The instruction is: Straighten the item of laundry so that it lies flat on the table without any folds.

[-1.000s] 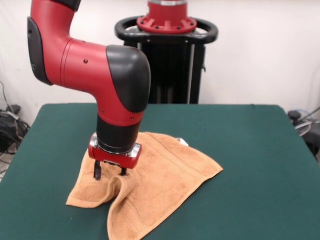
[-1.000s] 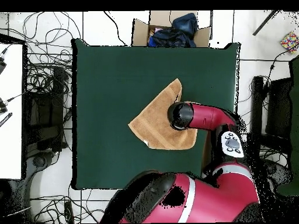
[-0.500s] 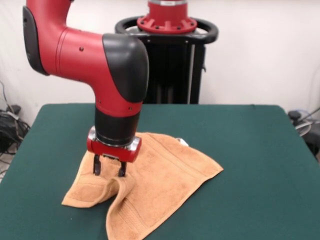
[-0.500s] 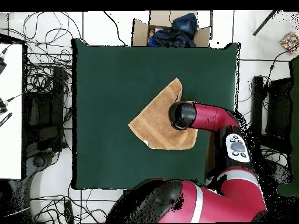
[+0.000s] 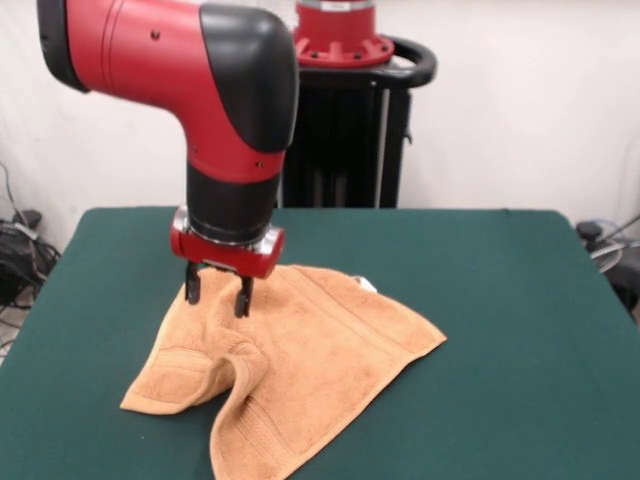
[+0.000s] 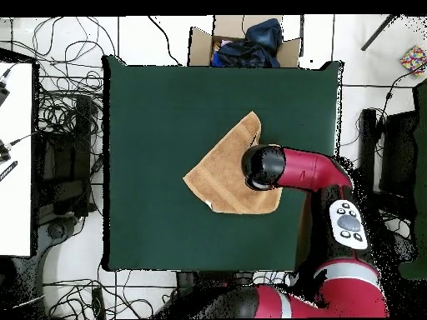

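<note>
Above the rumpled towel (image 5: 290, 365), the gripper (image 5: 215, 293) points down, fingers (image 5: 191, 287) parted.

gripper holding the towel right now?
No: in the front view the gripper hangs open just above the towel, fingers clear of the cloth.

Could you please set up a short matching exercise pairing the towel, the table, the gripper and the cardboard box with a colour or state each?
Things:
1. towel
2. table
3. gripper
4. cardboard box

Descriptions:
A. dark green top
B. jaws open, above the cloth
C. orange-tan, with a raised fold
D. on the floor, holding dark blue cloth

Pairs: 1-C, 2-A, 3-B, 4-D
</note>
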### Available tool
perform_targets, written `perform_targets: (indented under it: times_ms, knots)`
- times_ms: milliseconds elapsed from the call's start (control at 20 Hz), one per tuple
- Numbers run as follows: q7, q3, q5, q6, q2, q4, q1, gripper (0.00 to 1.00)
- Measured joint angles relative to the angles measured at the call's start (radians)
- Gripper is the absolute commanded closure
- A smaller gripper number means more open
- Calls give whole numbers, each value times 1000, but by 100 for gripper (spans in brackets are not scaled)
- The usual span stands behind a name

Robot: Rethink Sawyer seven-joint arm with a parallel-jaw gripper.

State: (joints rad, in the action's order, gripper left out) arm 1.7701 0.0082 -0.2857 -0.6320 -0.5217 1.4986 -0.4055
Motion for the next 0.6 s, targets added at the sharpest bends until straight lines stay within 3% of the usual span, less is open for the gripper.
perform_targets:
  times_ms: [600]
  knots:
    - [0,24,0,-12,-21,2,1,0]
